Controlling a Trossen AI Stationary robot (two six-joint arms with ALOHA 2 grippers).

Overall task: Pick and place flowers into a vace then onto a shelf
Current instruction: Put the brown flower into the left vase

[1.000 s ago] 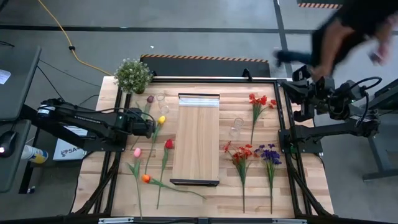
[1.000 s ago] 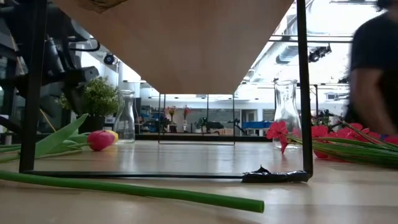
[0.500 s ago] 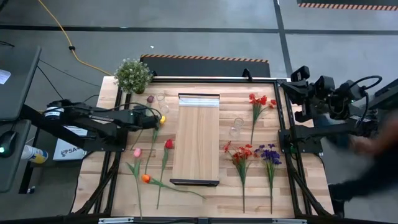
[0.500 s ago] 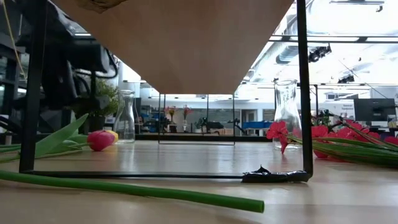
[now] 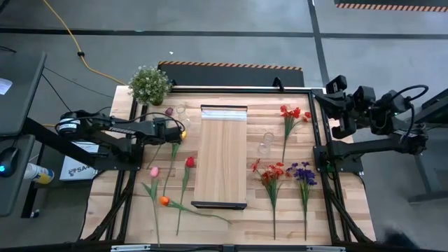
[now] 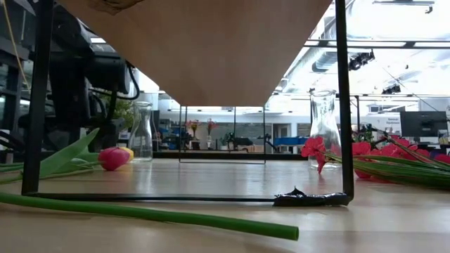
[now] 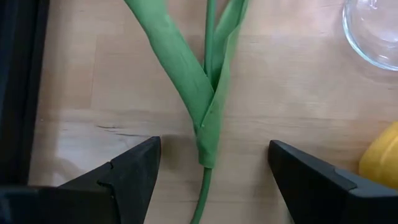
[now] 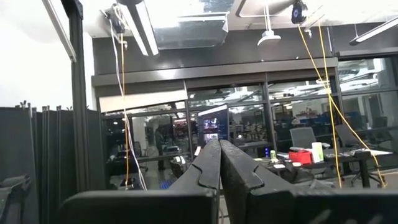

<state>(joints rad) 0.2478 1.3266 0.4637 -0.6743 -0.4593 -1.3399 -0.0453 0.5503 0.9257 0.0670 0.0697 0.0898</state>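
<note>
My left gripper [image 5: 175, 130] [image 7: 213, 146] is open above the table's left part. Its fingers stand on either side of a leafy green stem [image 7: 210, 106] that lies on the wood, and touch nothing. A yellow tulip [image 5: 182, 134] [image 7: 380, 165] lies beside it, a maroon tulip [image 5: 169, 111] just beyond. A clear glass vase [image 5: 182, 111] [image 7: 373, 31] stands close by, another vase [image 5: 266, 143] right of the shelf [image 5: 223, 155]. Pink [image 5: 155, 171], red [image 5: 190, 162] and orange [image 5: 164, 201] tulips lie on the left. Red sprays [image 5: 271, 171] and a purple cluster [image 5: 303, 171] lie on the right. My right gripper [image 8: 219, 163] is shut, off the table's right edge.
A bushy potted plant [image 5: 149, 83] stands at the far left corner. The shelf rests on a thin black frame [image 6: 342, 105], raised above the tabletop. Another red spray [image 5: 288, 112] lies far right. A black frame [image 5: 318, 150] borders the table.
My left gripper has moved down toward the tabletop, near the yellow tulip. A person who passed by the table's right side has left the view. The flowers have stayed where they were.
</note>
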